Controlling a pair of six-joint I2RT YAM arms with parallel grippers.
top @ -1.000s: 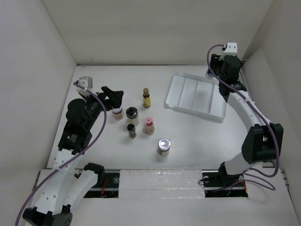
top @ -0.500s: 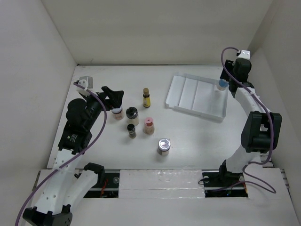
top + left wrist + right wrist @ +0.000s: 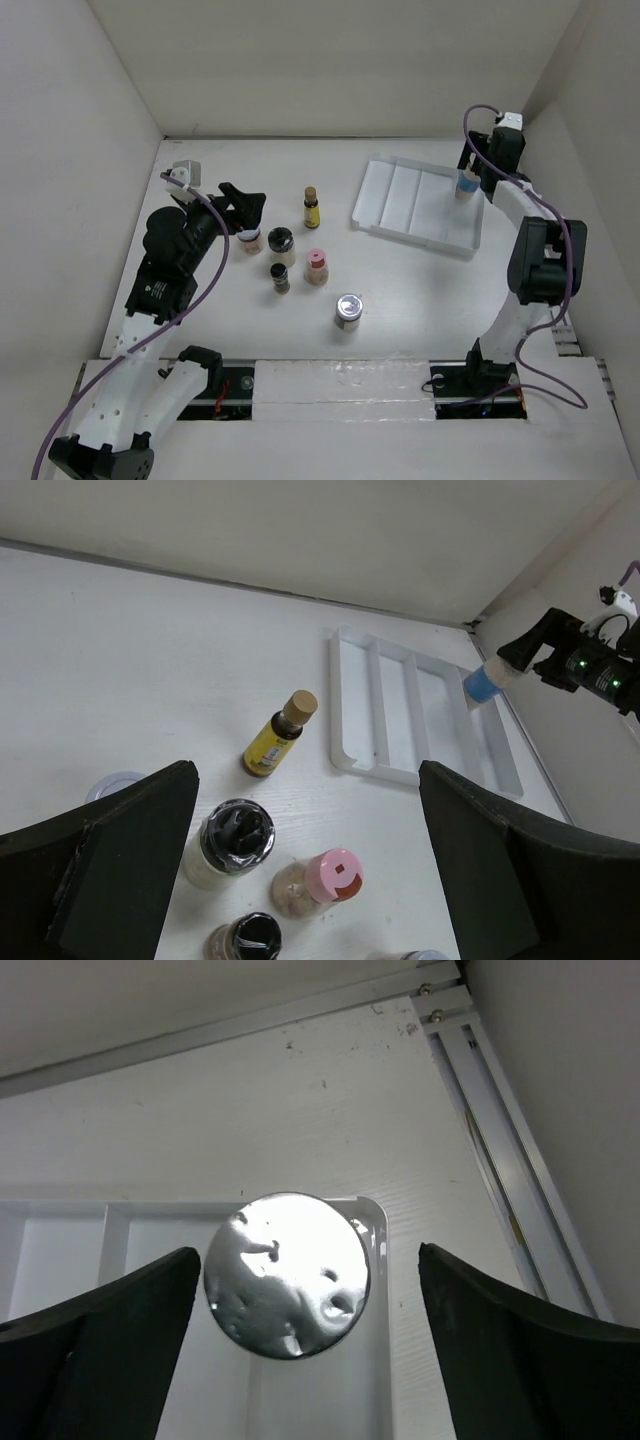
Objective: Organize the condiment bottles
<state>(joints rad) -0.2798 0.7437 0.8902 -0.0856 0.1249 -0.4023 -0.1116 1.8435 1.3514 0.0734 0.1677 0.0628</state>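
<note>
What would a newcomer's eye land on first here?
The blue-labelled bottle in the right end compartment of the white tray, at the far right, with the right gripper open directly above it. Then the six bottles clustered loose left of centre, the pink-capped one standing out.

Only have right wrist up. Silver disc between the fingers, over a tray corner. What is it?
Observer: The top of a blue-labelled bottle; the top camera shows the label.
Operator: Sitting in the tray?
Observer: Yes. In the left wrist view its base is inside the white tray, in the rightmost compartment at the far end.
Operator: What's still outside?
Observer: Six more on the table left of the tray, from the yellow-labelled one to the silver-capped jar. The left gripper beside them holds none.
</note>
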